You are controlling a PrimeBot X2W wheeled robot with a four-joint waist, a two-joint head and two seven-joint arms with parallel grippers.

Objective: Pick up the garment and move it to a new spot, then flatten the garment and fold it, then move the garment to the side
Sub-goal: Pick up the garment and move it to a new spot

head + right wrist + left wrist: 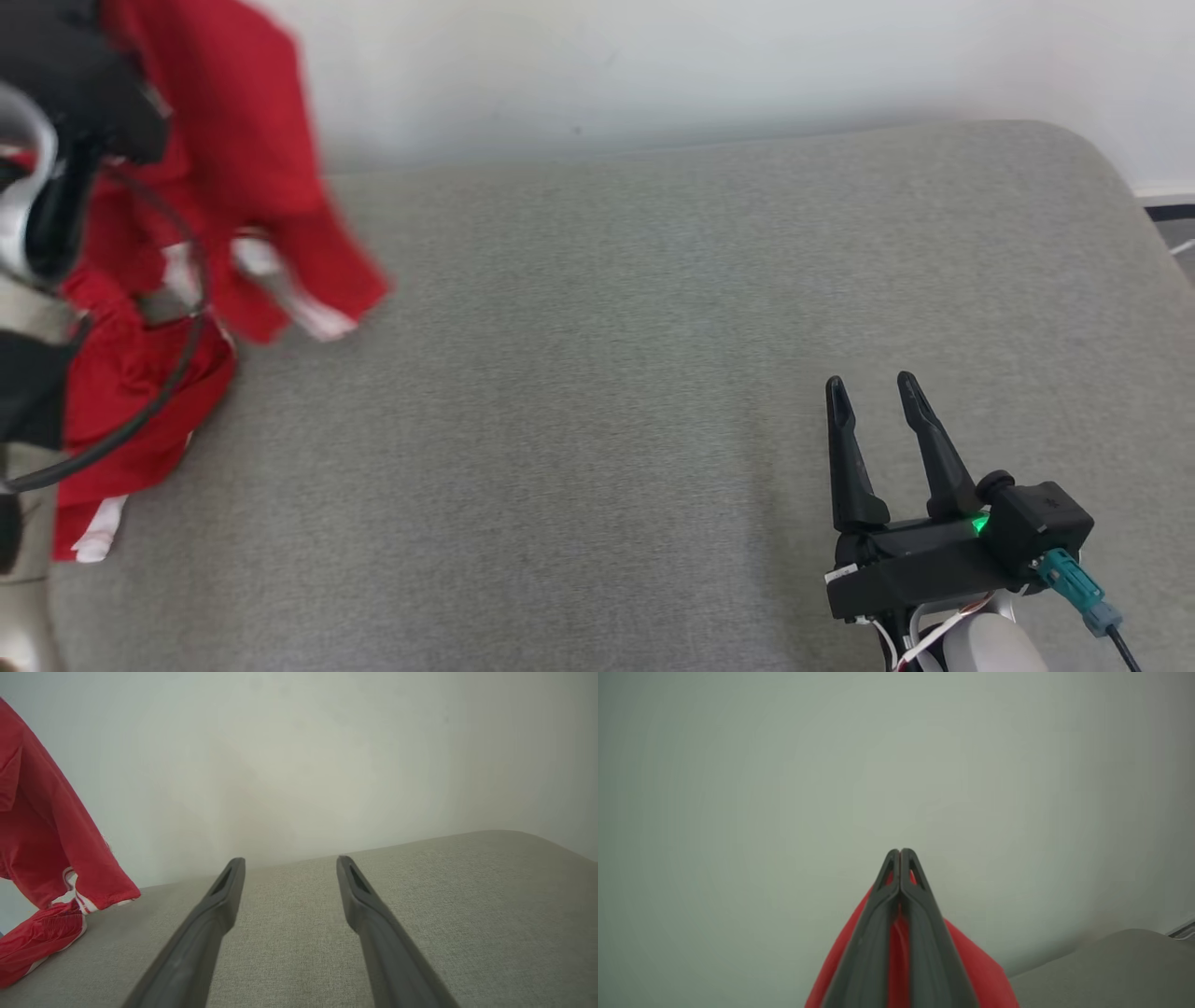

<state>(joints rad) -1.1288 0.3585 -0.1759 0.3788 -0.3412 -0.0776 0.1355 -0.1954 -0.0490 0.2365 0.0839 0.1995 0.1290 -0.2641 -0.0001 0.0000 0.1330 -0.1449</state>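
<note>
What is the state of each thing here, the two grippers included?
garment, red, lifted and hanging bunched from the left gripper, lower part on the cushion
left gripper, shut on the garment
right gripper, open, holding nothing, above the cushion
cushion, grey, flat, bearing the garment's lower part at its left side

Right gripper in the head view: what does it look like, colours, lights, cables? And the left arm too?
The right gripper has two long black tapering fingers with slotted tips on a black body, a green light, a teal connector with a black lead, white and red wires and a pale forearm. The left arm is black and silver, with a looping black cable.
</note>
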